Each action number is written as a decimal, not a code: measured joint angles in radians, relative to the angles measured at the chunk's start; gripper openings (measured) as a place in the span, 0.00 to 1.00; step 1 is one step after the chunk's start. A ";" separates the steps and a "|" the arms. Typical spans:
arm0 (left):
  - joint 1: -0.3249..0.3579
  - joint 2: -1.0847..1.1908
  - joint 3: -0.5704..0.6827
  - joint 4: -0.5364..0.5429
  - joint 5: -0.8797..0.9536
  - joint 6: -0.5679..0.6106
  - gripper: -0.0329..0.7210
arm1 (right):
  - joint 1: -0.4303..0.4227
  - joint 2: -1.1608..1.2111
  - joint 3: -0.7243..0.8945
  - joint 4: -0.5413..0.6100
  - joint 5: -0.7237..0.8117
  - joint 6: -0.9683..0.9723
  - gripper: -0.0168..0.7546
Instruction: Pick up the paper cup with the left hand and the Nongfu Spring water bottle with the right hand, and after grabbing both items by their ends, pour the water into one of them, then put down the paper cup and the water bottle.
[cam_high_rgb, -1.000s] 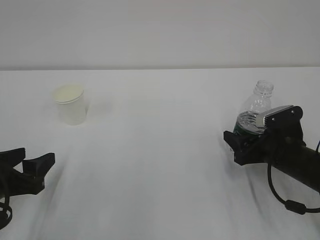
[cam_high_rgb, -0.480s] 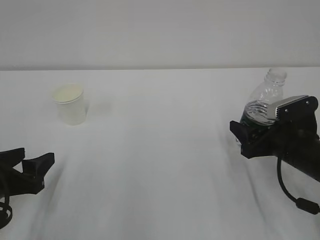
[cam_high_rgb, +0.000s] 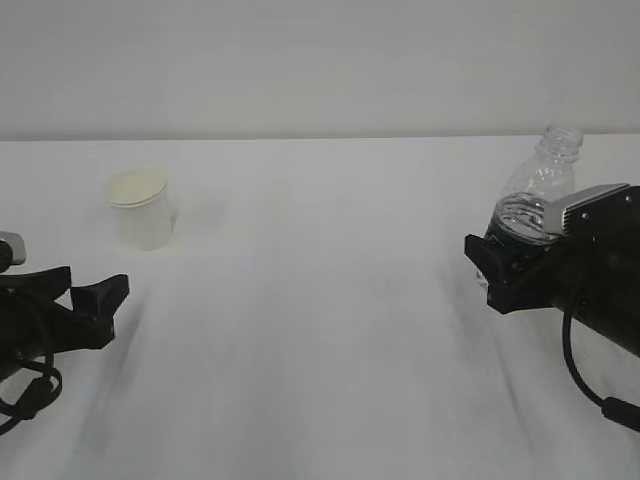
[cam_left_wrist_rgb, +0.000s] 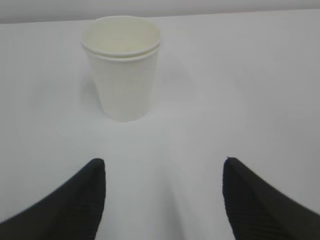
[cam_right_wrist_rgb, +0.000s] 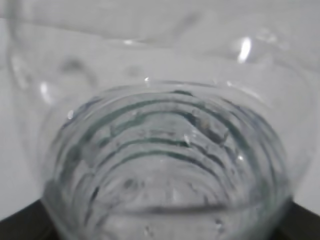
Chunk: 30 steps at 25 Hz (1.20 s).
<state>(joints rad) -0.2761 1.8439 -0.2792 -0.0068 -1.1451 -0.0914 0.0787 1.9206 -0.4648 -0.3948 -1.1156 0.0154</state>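
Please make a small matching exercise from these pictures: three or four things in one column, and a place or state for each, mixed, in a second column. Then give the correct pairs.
Things:
1. paper cup
2. water bottle
3. left gripper
4. right gripper

States:
A. open, holding nothing, short of the cup
B. clear plastic, no cap on its neck
C. closed around the bottle's lower part
D. upright on the table, far left

Pairs: 1-D, 2-B, 3-A, 4-C

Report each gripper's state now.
Left gripper: open, empty, short of the paper cup.
Right gripper: closed on the water bottle.
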 joint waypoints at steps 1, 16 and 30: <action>0.000 0.016 -0.009 0.000 0.000 0.000 0.74 | 0.000 -0.002 0.000 0.000 0.000 0.000 0.67; 0.000 0.195 -0.172 -0.011 0.000 0.000 0.76 | 0.000 -0.006 0.000 0.000 0.000 0.000 0.67; 0.006 0.314 -0.324 -0.047 0.000 0.017 0.82 | 0.000 -0.006 0.000 0.000 0.000 0.000 0.67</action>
<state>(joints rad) -0.2698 2.1582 -0.6032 -0.0542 -1.1455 -0.0740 0.0787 1.9149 -0.4648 -0.3948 -1.1156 0.0154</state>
